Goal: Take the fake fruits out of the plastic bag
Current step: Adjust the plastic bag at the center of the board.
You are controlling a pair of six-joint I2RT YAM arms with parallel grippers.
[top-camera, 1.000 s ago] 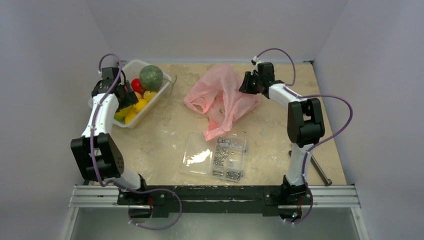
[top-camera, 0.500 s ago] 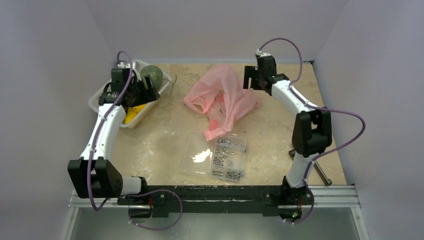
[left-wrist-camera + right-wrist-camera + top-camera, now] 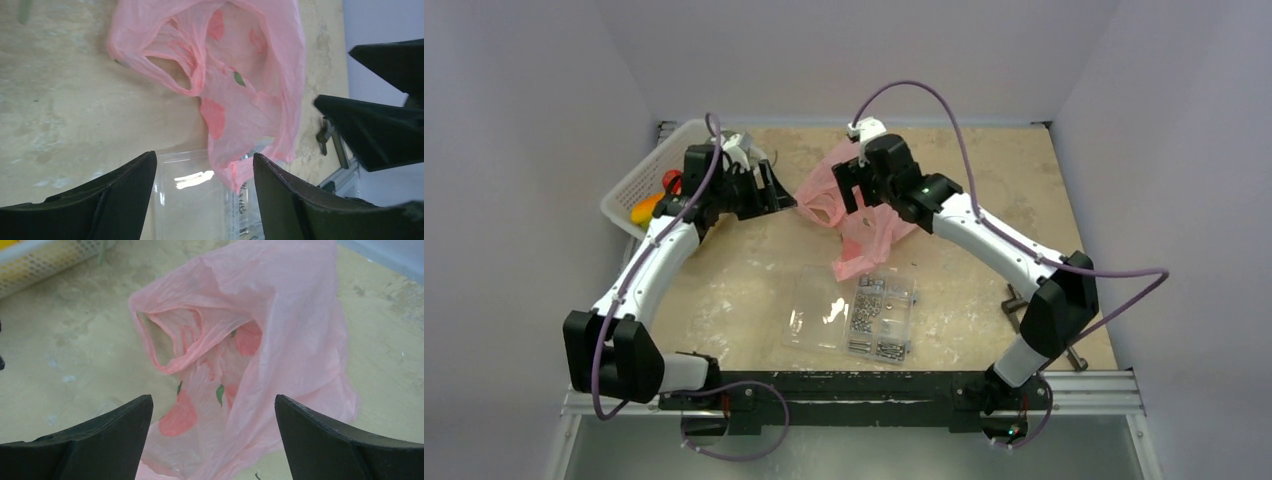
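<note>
Top external view: a thin, crinkly, translucent pink plastic bag (image 3: 876, 215) lies crumpled on the beige surface (image 3: 744, 270), just above the middle of the frame. The left arm (image 3: 659, 262) reaches in from the lower left, and the left jaws hang just left of the bag. The right arm (image 3: 984, 240) comes from the lower right, and the right jaws hang over the bag's upper part. In the upper left stands a white slotted plastic basket (image 3: 636, 182) with small red and orange-yellow plastic toy fruits (image 3: 648, 208) in it. Below the bag lies a flat clear plastic case of metal screws (image 3: 856, 312), touching the bag's lower tip.

Left wrist view: the left jaws are spread wide at the bottom of the frame and hold nothing. The bag (image 3: 260, 55) fills the upper middle, its mouth gaping toward the left. Red patches (image 3: 215, 115) and a green fleck show through the film; I cannot tell whether they are fruits or print. The right jaws' black tips jut in at the right edge.

Right wrist view: the right jaws are also wide apart and empty, with the bag (image 3: 295, 335) directly beyond them, its mouth open at centre left. The basket (image 3: 45, 260) is in the upper left corner.
</note>
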